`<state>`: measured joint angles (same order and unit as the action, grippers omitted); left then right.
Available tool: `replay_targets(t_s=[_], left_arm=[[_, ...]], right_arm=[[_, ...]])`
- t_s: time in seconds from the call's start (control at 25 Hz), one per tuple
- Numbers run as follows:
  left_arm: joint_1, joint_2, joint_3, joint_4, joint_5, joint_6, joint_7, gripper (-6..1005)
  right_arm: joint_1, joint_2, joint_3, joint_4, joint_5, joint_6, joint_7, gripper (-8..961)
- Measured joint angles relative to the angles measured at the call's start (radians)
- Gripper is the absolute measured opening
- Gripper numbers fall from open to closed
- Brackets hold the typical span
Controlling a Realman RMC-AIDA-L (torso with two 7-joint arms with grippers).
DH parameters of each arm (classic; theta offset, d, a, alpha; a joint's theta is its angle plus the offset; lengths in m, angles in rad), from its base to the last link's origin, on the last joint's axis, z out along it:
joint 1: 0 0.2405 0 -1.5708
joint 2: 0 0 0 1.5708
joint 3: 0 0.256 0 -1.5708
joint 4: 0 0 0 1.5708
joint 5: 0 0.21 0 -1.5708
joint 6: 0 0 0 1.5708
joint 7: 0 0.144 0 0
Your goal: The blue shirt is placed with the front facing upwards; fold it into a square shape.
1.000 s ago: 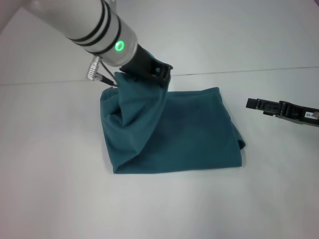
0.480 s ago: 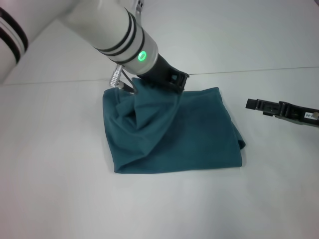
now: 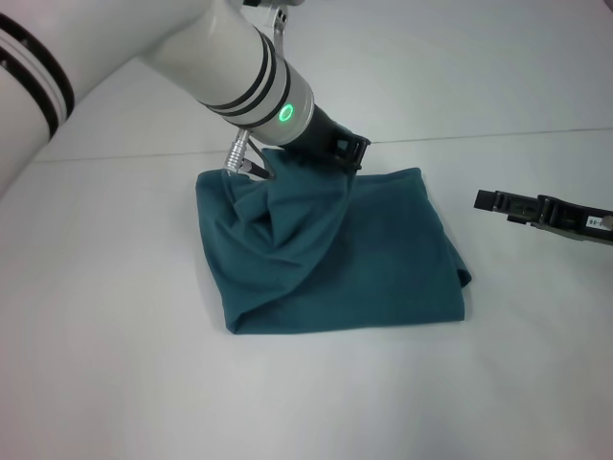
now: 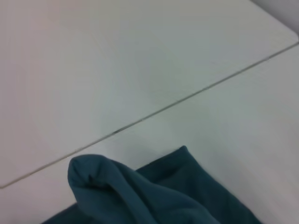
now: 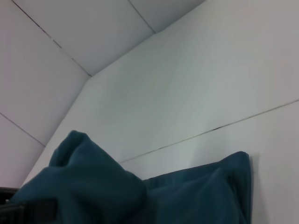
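Note:
The blue shirt (image 3: 374,259) lies on the white table (image 3: 115,383) as a folded teal-blue bundle, roughly rectangular, with no print showing. Its back left part is pulled up into a peaked fold. My left gripper (image 3: 292,159) is shut on that peak, just above the shirt's back edge, and its fingertips are buried in the cloth. In the left wrist view, the raised fold of the shirt (image 4: 140,191) shows close up. From the right wrist, the shirt (image 5: 117,196) fills the lower part of the picture. My right gripper (image 3: 498,203) hovers off the shirt's right side, not touching it.
A seam in the tabletop runs just behind the shirt. Bare white tabletop surrounds the shirt in front and to the left.
My left arm has moved to the right, carrying the lifted fold of cloth from the shirt's left side toward its middle. The right gripper has stayed put.

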<state>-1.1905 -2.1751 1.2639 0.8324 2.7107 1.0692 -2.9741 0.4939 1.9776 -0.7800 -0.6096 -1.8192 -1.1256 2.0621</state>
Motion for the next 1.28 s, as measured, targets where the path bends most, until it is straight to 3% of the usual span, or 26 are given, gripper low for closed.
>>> replay_targets(t_s=[0.52, 0.84, 1.12, 1.28], left_arm=[[-0.017, 0.002, 0.029, -0.036, -0.075, -0.055, 0.079, 154], [-0.012, 0.002, 0.057, -0.026, -0.112, -0.071, 0.085, 402], [0.051, 0.009, 0.044, 0.063, -0.153, -0.062, 0.090, 584], [0.091, 0.011, -0.029, 0.099, -0.150, -0.034, 0.084, 766]], right_arm=[[0.006, 0.000, -0.004, 0.002, 0.000, 0.008, 0.000, 875], [0.006, -0.002, -0.004, 0.002, 0.000, 0.010, 0.000, 872], [0.005, -0.005, -0.004, 0.002, 0.000, 0.014, -0.001, 870], [0.008, -0.007, -0.003, 0.002, -0.020, 0.013, 0.005, 869]])
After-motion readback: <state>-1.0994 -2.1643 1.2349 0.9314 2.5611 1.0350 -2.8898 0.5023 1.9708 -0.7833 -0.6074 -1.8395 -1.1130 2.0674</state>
